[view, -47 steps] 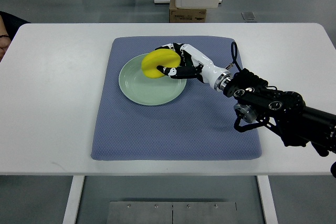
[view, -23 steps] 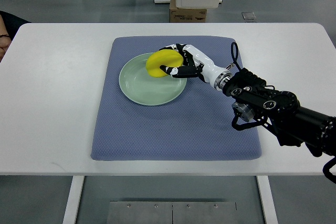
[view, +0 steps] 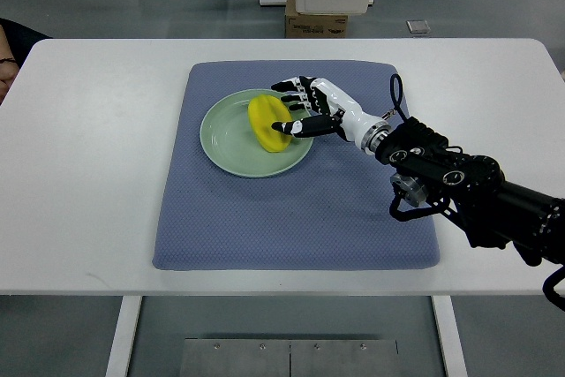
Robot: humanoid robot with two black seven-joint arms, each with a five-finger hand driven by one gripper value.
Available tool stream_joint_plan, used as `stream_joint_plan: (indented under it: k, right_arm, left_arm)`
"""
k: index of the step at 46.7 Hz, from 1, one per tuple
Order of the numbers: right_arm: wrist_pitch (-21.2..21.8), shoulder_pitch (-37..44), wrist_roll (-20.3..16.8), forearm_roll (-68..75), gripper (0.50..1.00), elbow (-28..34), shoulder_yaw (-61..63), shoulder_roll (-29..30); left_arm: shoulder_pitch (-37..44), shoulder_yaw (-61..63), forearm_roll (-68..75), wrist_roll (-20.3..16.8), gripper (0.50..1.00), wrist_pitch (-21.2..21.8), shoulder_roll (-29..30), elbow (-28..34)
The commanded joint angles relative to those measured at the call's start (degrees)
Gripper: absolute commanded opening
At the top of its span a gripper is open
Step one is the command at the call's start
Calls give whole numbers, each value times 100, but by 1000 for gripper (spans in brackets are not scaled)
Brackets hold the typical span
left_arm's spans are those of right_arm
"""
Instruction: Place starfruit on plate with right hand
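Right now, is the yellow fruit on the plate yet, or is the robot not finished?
Nearly finished. The starfruit lies on the green plate, towards its right side. The right hand is beside it with its fingers spread, a fingertip maybe touching the fruit. What is left is to pull the hand away.

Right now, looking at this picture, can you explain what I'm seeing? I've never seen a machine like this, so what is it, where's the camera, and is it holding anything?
This is a humanoid robot with two arms, each ending in a hand with fingers. The single camera looks steeply down from the robot's own side. Only the right hand shows, on a black and white arm coming in from the picture's right; the left arm is out of view. On the white table lies a blue-grey mat, and on it a pale green plate. A yellow starfruit lies on the plate. The hand's fingers are spread beside the fruit and appear to hold nothing, though a fingertip is very close to it.
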Motion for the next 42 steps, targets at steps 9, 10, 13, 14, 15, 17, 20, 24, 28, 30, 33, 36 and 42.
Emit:
stream_joint_plan:
  k: [9,10,13,14,15,17,20,24,28,30,33,36,42]
  right_arm:
    - [-9,9,0,9,864,-35,17,0]
    - [-9,9,0,9,864,-52,17,0]
    - [-9,9,0,44,874,-79,122,0]
    - [-1,0,0,71,882,-79,210,0]
    - [-1,-9,0,97,895,-70,306,0]
    - [8,-18,0,132,914,-79,482,0]
    - [26,-70,0,141,945,-70,632,0]
    - [26,-97,0,150,987,-87,711,0]
    - [26,-114,9,159,998,-87,861,-61]
    - [43,-132,9,159,1000,-87,975,-123]
    - [43,-184,0,167,1000,-87,1177,-237]
    - [52,-228,0,167,1000,-87,1396,-299]
    - [35,-281,9,159,1000,-87,1564,-387]
  left_arm:
    - [0,0,0,0,1000,-1,0,-7]
    - [0,0,0,0,1000,8,0,2]
    - [0,0,0,9,1000,-1,0,-7]
    - [0,0,0,0,1000,-1,0,-7]
    - [0,0,0,0,1000,-1,0,2]
    - [0,0,0,0,1000,-1,0,2]
    - [0,0,0,0,1000,8,0,-7]
    - [0,0,0,0,1000,-1,0,2]
    - [0,0,0,0,1000,-1,0,-7]
    - [0,0,0,0,1000,-1,0,2]
    - [0,0,0,0,1000,-1,0,2]
    - [0,0,0,0,1000,-1,0,2]
    - [0,0,0,0,1000,-1,0,2]
